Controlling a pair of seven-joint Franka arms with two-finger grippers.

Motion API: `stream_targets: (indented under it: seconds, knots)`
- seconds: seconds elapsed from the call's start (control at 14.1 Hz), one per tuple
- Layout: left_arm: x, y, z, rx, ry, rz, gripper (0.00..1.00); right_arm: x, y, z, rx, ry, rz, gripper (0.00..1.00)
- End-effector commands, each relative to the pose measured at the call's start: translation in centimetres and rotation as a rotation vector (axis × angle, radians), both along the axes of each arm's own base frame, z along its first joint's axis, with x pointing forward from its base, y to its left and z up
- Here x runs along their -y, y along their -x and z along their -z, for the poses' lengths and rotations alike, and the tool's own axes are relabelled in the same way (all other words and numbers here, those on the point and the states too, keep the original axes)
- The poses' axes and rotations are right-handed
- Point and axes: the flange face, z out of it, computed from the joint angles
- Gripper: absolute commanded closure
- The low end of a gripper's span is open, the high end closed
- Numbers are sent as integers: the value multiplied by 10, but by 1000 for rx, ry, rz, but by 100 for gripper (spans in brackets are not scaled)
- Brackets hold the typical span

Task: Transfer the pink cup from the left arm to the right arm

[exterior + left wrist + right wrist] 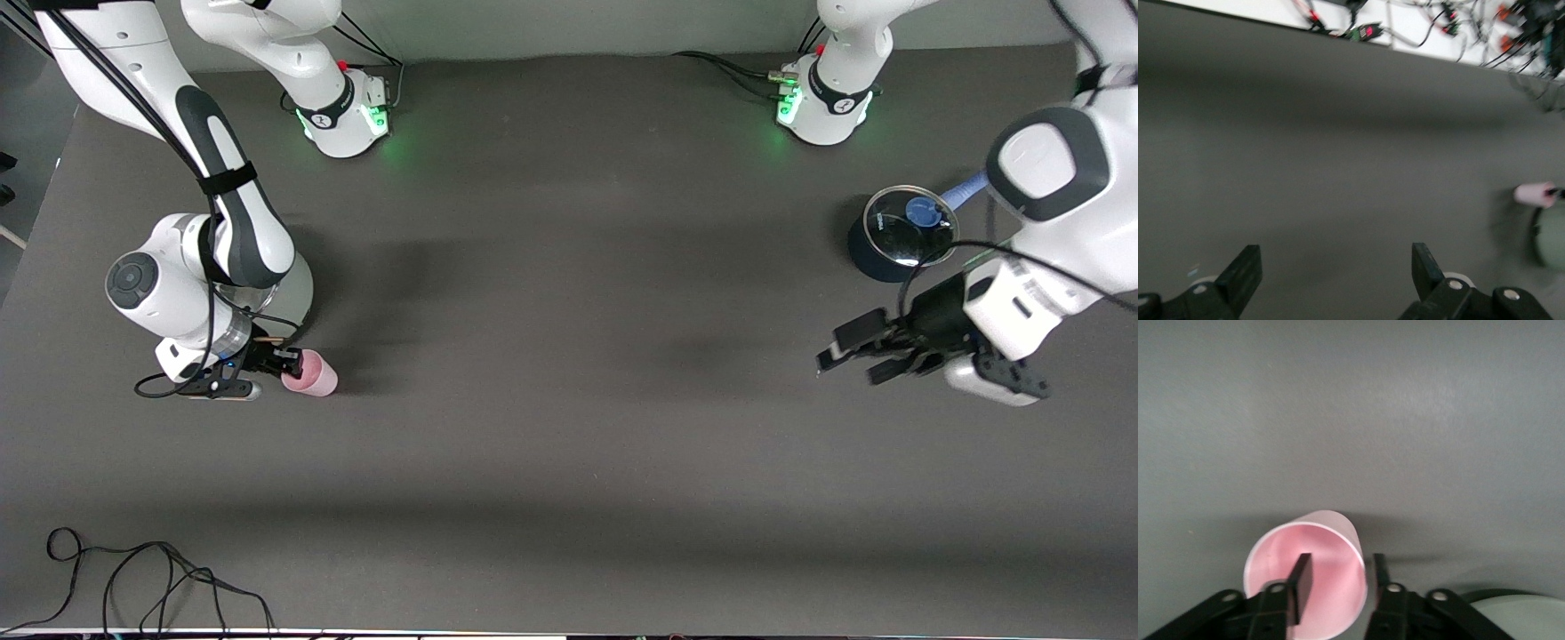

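The pink cup (pixel 311 372) stands upright on the table near the right arm's end, its mouth facing my right gripper (pixel 286 364). In the right wrist view the right gripper (pixel 1338 570) is open. One finger is inside the cup (pixel 1321 540) and the other is outside against its wall. My left gripper (pixel 849 364) is open and empty, in the air over bare table at the left arm's end. In the left wrist view its fingers (pixel 1245 270) are spread wide and the cup (pixel 1533 193) shows small and far off.
A dark pot with a glass lid and blue knob (pixel 900 233) stands beside the left arm, farther from the front camera than the left gripper. A pale green round thing (pixel 302 289) sits mostly hidden under the right arm. A black cable (pixel 133 578) lies at the table's near edge.
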Motion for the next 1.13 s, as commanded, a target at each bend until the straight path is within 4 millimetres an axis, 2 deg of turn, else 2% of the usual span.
stream_targets:
  seconds: [0.0, 0.14, 0.35, 0.5, 0.57, 0.64, 0.78, 0.85, 1.06]
  knots:
    - [-20, 17, -13, -44, -105, -3, 0, -8, -11, -78, -17, -51, -22, 1]
    - [-32, 24, -20, -94, -149, 20, 0, -9, -24, -143, -57, -75, -43, 1]
    - [-58, 39, -49, -212, -422, 103, 0, 5, -38, -240, -47, -77, -50, 0]
    - [-65, 47, -59, -266, -485, 109, 0, 10, -37, -308, -53, -76, -59, 0]
    - [-66, 50, -65, -262, -495, 106, 0, 14, -33, -331, -62, -71, -56, 0]
    - [-68, 54, -70, -257, -514, 103, 0, 20, -28, -345, -79, -41, -51, 0]
    - [-76, 63, -85, -256, -526, 80, 0, 23, -19, -361, -117, 40, -55, 0]
    - [-74, 67, -93, -253, -531, 78, 0, 22, -16, -368, -130, 67, -58, 0]
    - [-64, 78, -109, -240, -540, 72, 0, 23, -12, -366, -163, 67, -56, 0]
